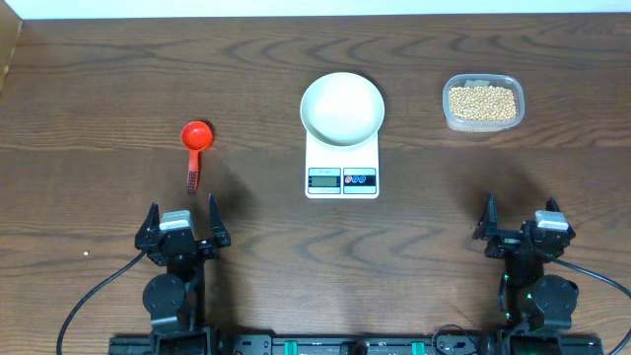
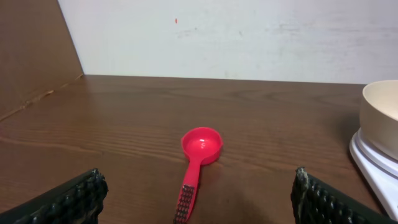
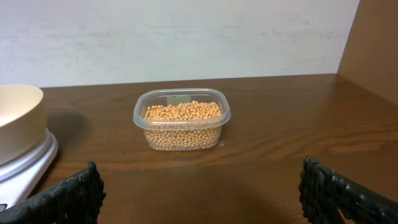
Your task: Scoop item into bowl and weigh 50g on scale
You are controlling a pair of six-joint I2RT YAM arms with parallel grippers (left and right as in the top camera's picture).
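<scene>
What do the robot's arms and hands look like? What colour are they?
Both arms are black, with chunky round joints. The left gripper and right gripper each have two black fingers with bumpy, dotted pads, and a small grey box sits behind them. A thin black cable curls away from each arm.

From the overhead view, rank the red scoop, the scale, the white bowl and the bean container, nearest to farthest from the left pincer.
1. Red scoop, just ahead of the left pincer.
2. Scale, off to its right, mid-table.
3. White bowl, sitting on the scale's far part.
4. Bean container, at the far right.
</scene>
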